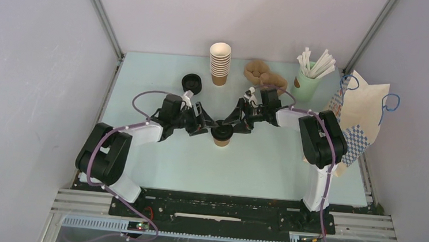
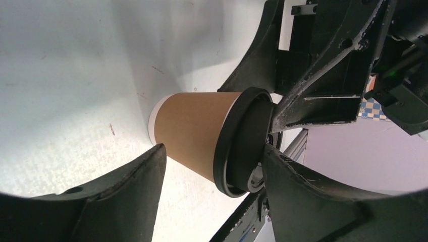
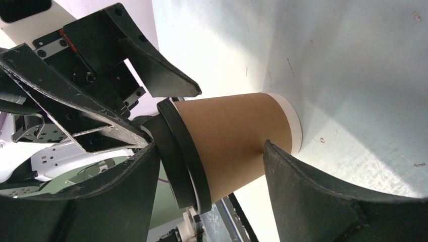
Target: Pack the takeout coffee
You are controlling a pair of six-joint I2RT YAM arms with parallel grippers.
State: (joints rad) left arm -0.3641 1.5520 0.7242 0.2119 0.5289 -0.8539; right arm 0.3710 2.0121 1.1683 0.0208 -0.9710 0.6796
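Takeout coffee (image 1: 221, 140), black lid (image 2: 241, 143) already on, stood on tabletop (image 1: 266, 165) well left of paper bag (image 1: 363, 118). L pincer (image 2: 212, 150) & R pincer (image 3: 212, 146) both at the cup, unclear if either squeezes it. Bagging not yet done.

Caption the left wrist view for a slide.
Left gripper straddles the lidded coffee cup on the table; right gripper at its lid.

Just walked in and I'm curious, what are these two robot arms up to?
Both arms meet at a small brown paper cup with a black plastic lid, standing upright mid-table. The left gripper and right gripper each have fingers spread around it; whether either squeezes is unclear. A pale paper bag with blue handles stands at the right edge.
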